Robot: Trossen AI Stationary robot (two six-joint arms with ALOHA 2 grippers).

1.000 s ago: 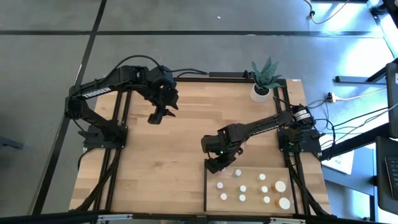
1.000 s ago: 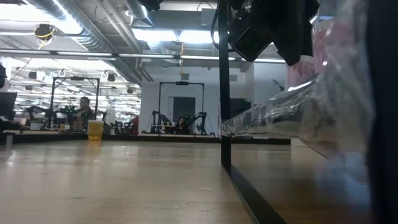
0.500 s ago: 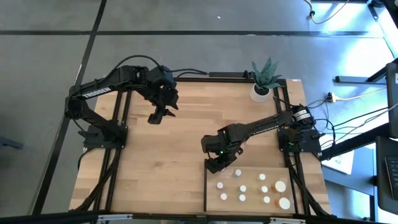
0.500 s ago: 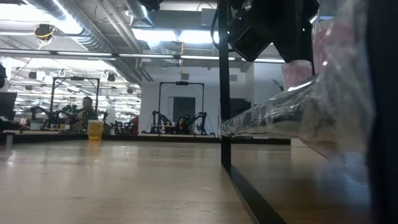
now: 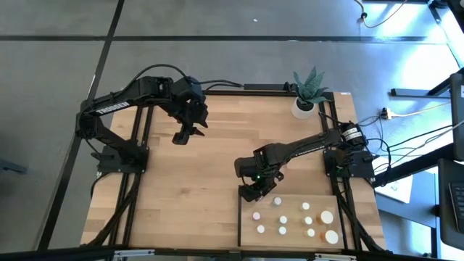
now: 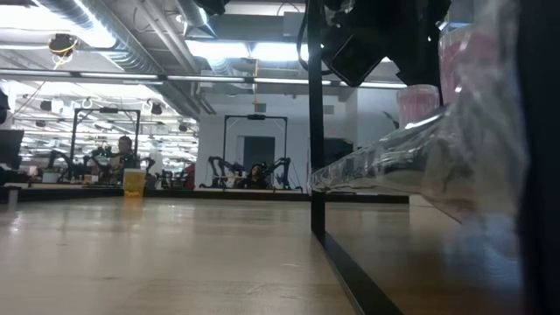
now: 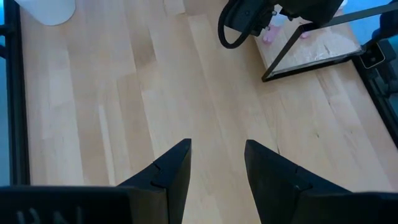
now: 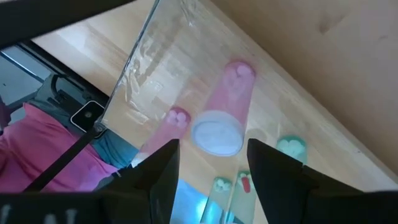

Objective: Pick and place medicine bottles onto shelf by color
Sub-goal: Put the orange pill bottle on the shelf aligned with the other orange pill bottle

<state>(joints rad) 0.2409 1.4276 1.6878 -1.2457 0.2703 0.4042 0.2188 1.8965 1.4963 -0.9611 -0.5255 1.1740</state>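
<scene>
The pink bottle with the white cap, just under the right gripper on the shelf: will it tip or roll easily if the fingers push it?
The pink bottle looks tall for its narrow round body, so a sideways push would probably tip it. Once down, it would likely roll across the shelf. The right gripper is open above it.

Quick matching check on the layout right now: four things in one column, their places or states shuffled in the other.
1. left hand
2. right hand
3. plant pot
4. shelf

a. on the tabletop's right side, bottles standing on it
b. corner at the high view's top
c. over bare wood, open, empty
d. open at the shelf's corner, over a pink bottle

Pairs: 1-c, 2-d, 3-b, 4-a
</scene>
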